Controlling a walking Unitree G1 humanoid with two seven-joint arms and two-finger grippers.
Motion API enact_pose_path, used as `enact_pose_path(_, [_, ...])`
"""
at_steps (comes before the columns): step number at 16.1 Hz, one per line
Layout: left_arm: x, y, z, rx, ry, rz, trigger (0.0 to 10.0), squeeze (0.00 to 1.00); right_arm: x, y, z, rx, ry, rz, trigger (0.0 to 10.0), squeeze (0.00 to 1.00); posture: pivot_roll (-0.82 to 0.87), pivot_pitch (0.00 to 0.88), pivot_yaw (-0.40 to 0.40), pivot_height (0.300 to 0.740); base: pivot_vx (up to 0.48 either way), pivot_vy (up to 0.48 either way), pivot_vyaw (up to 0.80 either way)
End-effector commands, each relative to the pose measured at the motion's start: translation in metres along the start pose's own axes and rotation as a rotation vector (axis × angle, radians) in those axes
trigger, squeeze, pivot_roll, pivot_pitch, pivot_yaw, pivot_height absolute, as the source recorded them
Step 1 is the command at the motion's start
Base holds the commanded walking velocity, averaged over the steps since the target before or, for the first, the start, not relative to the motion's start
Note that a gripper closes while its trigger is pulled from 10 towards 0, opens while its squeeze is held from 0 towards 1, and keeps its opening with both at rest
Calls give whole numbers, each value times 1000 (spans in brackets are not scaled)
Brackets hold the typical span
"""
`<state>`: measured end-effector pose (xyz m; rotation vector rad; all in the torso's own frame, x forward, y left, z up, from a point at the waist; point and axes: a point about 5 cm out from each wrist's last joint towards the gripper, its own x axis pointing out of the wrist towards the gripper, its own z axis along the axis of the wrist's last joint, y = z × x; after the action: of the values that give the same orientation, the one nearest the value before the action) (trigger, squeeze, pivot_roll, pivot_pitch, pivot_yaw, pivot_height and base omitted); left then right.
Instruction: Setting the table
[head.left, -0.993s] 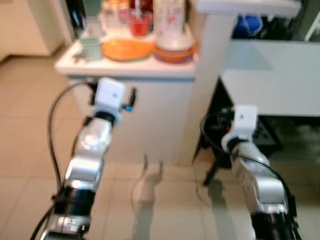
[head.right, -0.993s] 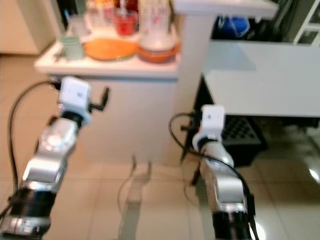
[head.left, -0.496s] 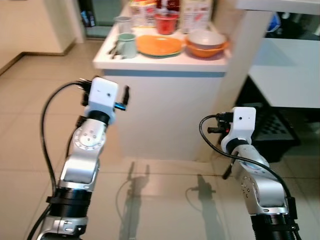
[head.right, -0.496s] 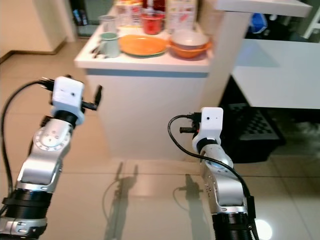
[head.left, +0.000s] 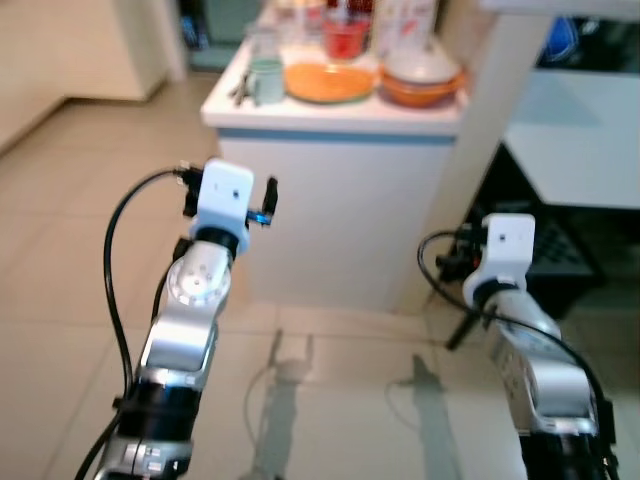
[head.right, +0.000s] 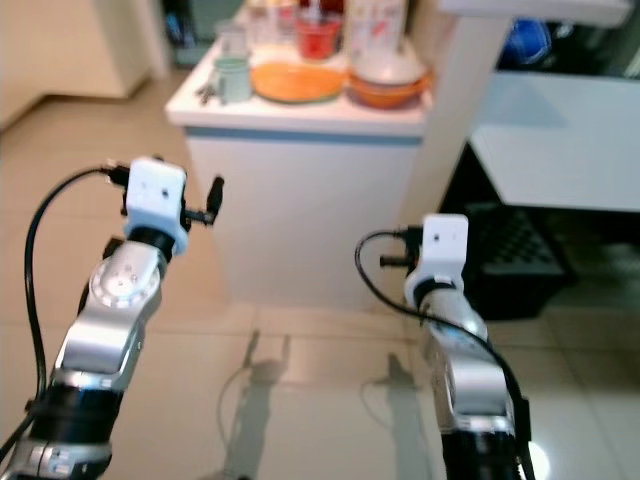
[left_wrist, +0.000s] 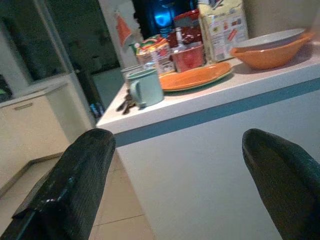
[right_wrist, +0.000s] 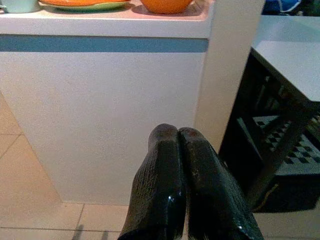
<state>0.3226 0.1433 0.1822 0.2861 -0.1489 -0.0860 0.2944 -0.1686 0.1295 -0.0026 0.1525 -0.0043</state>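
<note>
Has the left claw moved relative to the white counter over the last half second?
Cannot tell. The camera itself shifted, so the whole picture moved. The left claw is open and points at the white counter.

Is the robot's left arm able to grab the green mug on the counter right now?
Probably not yet. The left tool is open but sits in front of the counter, a little above its top, short of the green mug. Nothing blocks it.
</note>
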Motion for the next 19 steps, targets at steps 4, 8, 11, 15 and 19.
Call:
enact_pose_path(4, [1, 4, 10, -24, -43, 4, 10000, 0, 6, -1, 19, -38, -53, 24, 10000, 0, -2, 0, -25, 740, 236, 0, 0])
enact_pose_path(8, [-3, 8, 10, -17, -43, 2, 10000, 0, 5, 1, 23, -73, -78, 46, 10000, 0, 8, 0, -26, 740, 365, 0, 400])
enact_pose_path(11, [-2, 9, 14, -10, -57, -2, 10000, 0, 8, 4, 29, -65, -90, 46, 10000, 0, 7, 0, -23, 740, 372, 0, 533])
enact_pose_path(15, [-3, 3, 17, 4, -67, -49, 10000, 0, 11, -2, 39, -58, -113, 36, 10000, 0, 5, 0, -25, 740, 374, 0, 0])
enact_pose_path(19, [-5, 2, 16, 8, -65, -66, 10000, 0, 12, -4, 40, -66, -115, 33, 10000, 0, 3, 0, -27, 740, 375, 0, 0])
